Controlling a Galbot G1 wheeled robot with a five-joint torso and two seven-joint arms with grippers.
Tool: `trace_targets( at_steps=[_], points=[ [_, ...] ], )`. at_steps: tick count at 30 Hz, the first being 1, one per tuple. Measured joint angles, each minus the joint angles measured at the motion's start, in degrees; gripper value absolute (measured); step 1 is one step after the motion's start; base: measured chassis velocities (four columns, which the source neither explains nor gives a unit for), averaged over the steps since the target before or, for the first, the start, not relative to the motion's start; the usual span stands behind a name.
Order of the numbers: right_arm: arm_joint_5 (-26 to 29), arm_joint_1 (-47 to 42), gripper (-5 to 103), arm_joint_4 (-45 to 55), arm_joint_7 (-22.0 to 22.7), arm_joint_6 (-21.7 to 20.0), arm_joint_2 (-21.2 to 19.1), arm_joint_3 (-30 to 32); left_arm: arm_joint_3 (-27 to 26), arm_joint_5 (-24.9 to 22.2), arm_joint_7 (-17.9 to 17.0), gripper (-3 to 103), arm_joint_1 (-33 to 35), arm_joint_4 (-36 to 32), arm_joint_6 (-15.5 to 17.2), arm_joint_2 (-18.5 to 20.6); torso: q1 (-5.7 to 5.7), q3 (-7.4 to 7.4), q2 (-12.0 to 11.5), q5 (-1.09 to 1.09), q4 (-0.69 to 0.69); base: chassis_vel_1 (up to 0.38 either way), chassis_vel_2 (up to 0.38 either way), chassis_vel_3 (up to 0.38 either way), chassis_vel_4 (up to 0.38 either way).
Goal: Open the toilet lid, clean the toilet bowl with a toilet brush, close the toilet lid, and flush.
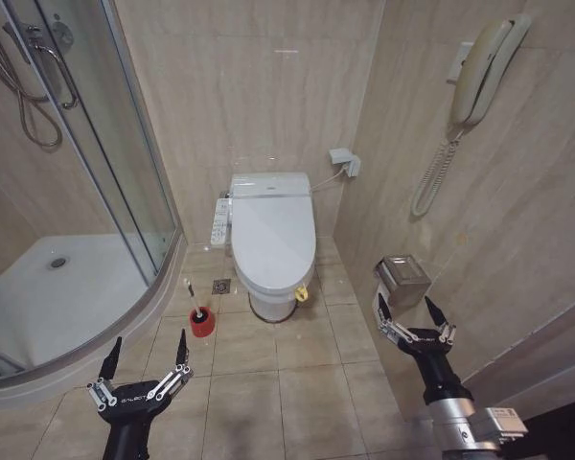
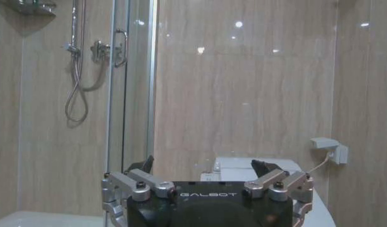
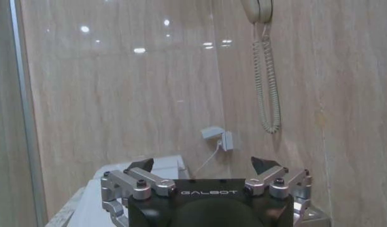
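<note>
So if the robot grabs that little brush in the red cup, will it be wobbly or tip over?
Probably a bit. The toilet brush has a thin white handle leaning out of a small red holder, so it looks light and easy to lift. The holder is narrow and stands free on the smooth floor tiles, so a sideways nudge might slide or tip it.

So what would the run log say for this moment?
toilet lid: closed | toilet brush: in holder | left pincer: open, idle | right pincer: open, idle
</note>
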Motion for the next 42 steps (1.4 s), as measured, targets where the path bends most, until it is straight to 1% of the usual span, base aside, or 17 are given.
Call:
trace_targets(
  at_steps=[11,13,19,28,34,42],
  points=[
    [0.7,-0.4,100,0.8,-1.2,1.0,-0.3,-0.1,0.0,0.0,0.0,100,0.0,0.0,0.0,0.0,0.00,0.00,0.0,0.00,0.00,0.000,0.000,0.000,0.000],
    [0.2,-1.2,100,1.7,-2.1,-0.5,-0.1,0.2,0.0,0.0,0.0,100,0.0,0.0,0.0,0.0,0.01,0.00,0.0,-0.01,0.00,0.000,0.000,0.000,0.000],
    [-0.2,-0.9,100,2.5,-2.5,-2.8,0.2,0.3,0.0,0.0,0.0,100,0.0,0.0,0.0,0.0,0.01,0.00,0.0,0.00,-0.01,0.000,0.000,0.000,0.000],
    [-0.2,0.1,100,2.3,-2.7,-3.0,0.3,0.0,0.0,0.0,0.0,100,0.0,0.0,0.0,0.0,0.00,-0.01,0.0,0.00,-0.01,-0.004,0.006,0.005,-0.004],
    [-0.1,-0.2,100,2.3,-2.9,-2.7,0.5,-0.2,0.0,0.0,0.0,100,0.0,0.0,0.0,0.0,-0.01,-0.01,0.0,0.00,0.00,-0.105,0.098,0.095,-0.114],
    [-0.5,-1.2,100,2.3,-3.3,-2.6,0.8,-0.7,0.0,0.0,0.0,100,0.0,0.0,0.0,0.0,0.02,0.01,0.0,-0.01,0.00,-0.214,0.209,0.223,-0.232]
  ],
)
